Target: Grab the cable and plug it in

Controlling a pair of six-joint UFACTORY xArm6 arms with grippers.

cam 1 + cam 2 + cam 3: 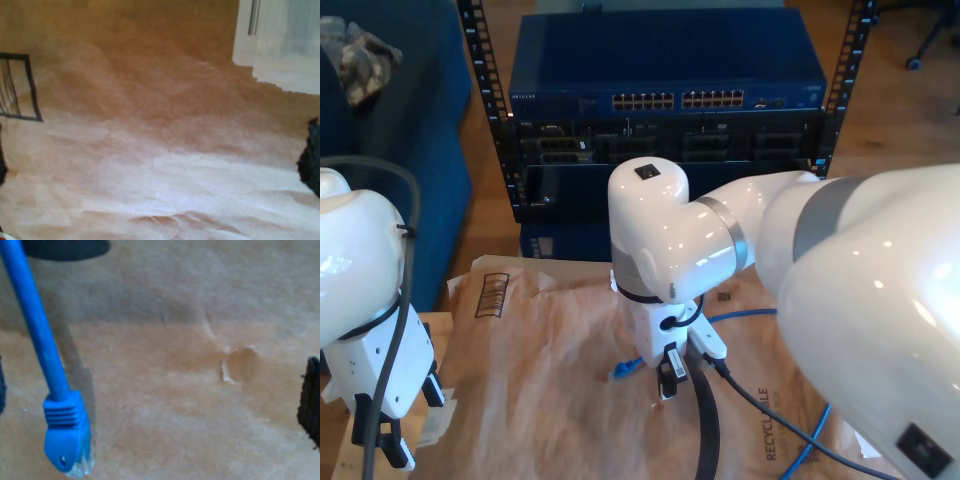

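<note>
Closest to lens in the exterior view: bulky white second arm (720,240), entering from 3 o'clock and bending down over centre of brown paper (540,400). Ident. confirmed by the second wrist view, which has the same blue plug (67,440) at the jaws. My second gripper (155,400): dark fingertips (311,400) sit wide apart at the frame edges, so jaws open, nothing clamped. Plug lies flat on the paper, clip end clear, boot and lead running away from it, off to one side of the gap and not touched by either pad. In the exterior view the cable (750,315) trails from the plug (625,368), just beside the arm's base at approx. 6 o'clock of centre, out toward 4 o'clock, then loops down at 5 o'clock. My first gripper (157,165): fingertips spread wide over bare creased paper, jaws open, empty. Another white arm (370,340) stands at 8 o'clock of the exterior view. Progress, est.: nil. Grasp not made, plug not inserted; pick-up, carry and insertion all outstanding. Containers: black rack (480,110) at 12 o'clock holds a blue switch (570,60) with a row of ports (675,100); ports too small to say whether any is occupied, no blue lead seen reaching them.
</note>
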